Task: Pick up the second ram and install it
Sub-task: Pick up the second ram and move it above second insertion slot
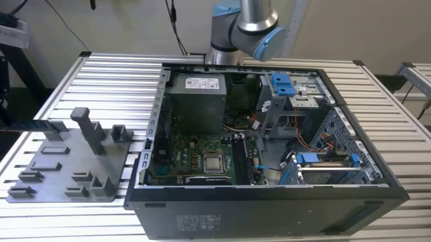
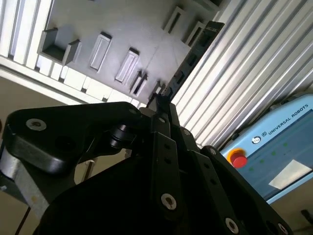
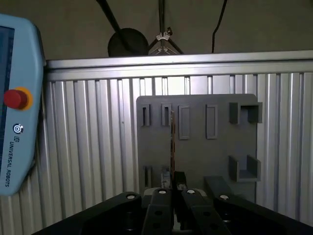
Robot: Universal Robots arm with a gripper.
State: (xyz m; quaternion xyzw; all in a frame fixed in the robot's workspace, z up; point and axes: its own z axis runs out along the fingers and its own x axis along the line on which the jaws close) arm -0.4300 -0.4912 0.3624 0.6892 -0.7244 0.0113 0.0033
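Black gripper fingers (image 2: 161,142) crowd the foreground in both wrist views. The gripper (image 2: 160,101) is nearly closed, and its tips pinch one end of the second ram (image 2: 193,56), with no gap showing beside the stick. In the second wrist view this thin dark memory stick juts out from the tips and over the gray fixture plate (image 2: 132,24). In the first wrist view the gripper (image 3: 174,188) holds the second ram (image 3: 172,142) edge-on, so it appears as a narrow line crossing the fixture plate (image 3: 195,156) between two of its slotted blocks. Whether the stick's lower edge touches any block on the plate cannot be told.

In the exterior view the second ram (image 1: 30,125) lies level at the fixture plate's (image 1: 74,161) corner toward the exterior view's left, beside a low upright block (image 1: 57,132).

The plate rests on a slatted metal table (image 1: 114,75). A teach pendant (image 3: 17,137) with a red button (image 3: 15,98) lies on the slats beside the plate. On the plate's other side, toward the exterior view's right, stands an open computer case (image 1: 269,201). Inside it are a green motherboard (image 1: 195,156), a gray power supply (image 1: 195,98) and blue drive latches (image 1: 283,83). Beyond the case rises the robot arm (image 1: 243,25).
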